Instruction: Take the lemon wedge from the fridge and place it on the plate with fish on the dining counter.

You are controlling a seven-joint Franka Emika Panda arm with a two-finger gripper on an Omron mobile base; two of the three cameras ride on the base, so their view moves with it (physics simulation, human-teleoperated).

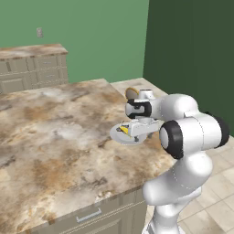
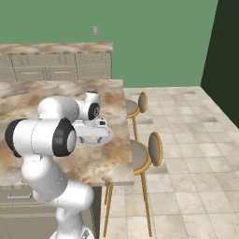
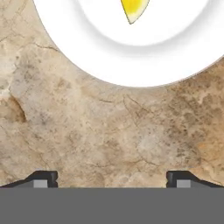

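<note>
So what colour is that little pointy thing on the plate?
Bright yellow. That is the lemon wedge, lying on the white plate; the hand view shows it best.

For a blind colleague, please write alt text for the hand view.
A yellow lemon wedge lies on a white plate at the top of the view. Below it spreads the mottled brown marble dining counter, with the two dark fingers standing wide apart and empty at the bottom.

The plate (image 3: 109, 61) runs off the top edge of the hand view, and the wedge (image 3: 133, 11) on it is cut there too, leaving just its point. In the left base view the hand covers most of the plate (image 1: 119, 135); the fish cannot be made out under it
</note>
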